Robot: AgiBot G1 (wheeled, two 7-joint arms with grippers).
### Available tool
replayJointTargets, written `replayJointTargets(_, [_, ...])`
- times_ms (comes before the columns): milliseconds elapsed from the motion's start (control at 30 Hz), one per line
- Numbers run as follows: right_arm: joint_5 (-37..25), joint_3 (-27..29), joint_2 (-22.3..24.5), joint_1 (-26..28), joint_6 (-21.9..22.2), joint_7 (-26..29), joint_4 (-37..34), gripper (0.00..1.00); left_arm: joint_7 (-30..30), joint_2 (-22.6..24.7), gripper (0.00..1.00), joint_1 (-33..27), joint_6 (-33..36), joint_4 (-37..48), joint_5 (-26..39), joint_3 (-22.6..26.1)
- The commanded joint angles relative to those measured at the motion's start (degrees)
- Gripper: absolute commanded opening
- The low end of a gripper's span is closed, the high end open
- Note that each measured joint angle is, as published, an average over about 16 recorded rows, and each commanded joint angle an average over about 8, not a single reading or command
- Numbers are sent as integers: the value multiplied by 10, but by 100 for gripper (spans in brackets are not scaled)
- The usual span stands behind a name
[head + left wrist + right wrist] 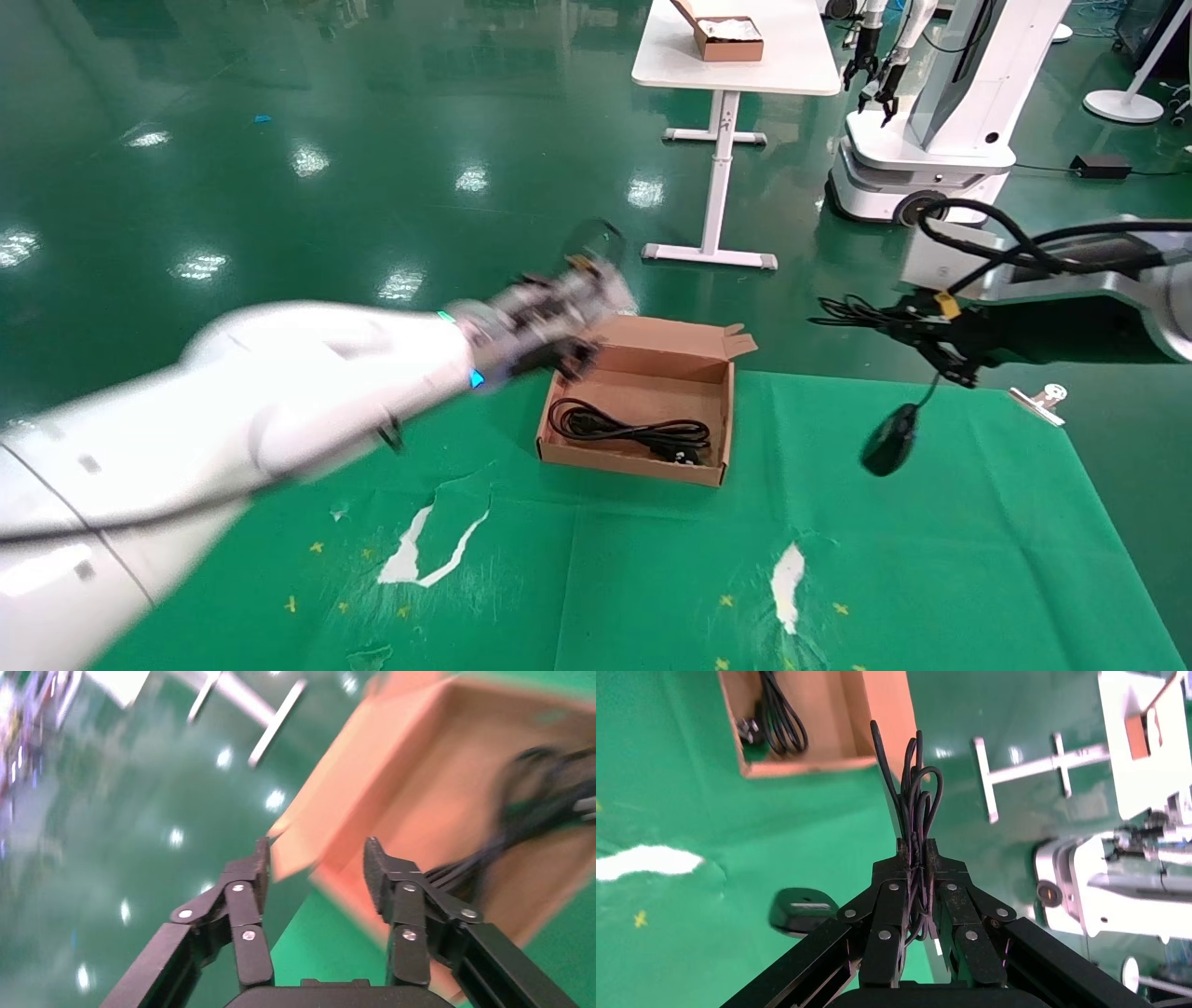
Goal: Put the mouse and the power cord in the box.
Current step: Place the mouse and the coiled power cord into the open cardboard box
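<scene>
Green cloth (652,559) covers the desk nearest the camera. On it sits the box (694,349), lid open, with the power cord (629,431) coiled on its floor. Left pincer (316,871) hovers at the box's far left corner, jaws partly open, empty. Right pincer (918,855), right of the box, clamps the bunched cable; the mouse (890,440) dangles below it.

My left claw (582,359) smears into motion blur at the shallow brown cardboard box (652,373), hiding its far-left corner from me. The small black oval mouse (801,911) dangles below my right claw (918,855).
</scene>
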Motion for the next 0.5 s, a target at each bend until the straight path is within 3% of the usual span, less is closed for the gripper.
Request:
replayJointTargets(33, [4,0,-5,2,0,-6,-1,0,-18,-4,100,-18,7,29,-14,-4])
replayJointTargets(233, [23,1,-26,6,9,-31,-14,0,-9,-53,100,-58,62,88,-40,-14])
replayJointTargets(500, [37,-9,-71,19,14,-78,-69,0,-4,-86,100,-63,81,76,-51,-18])
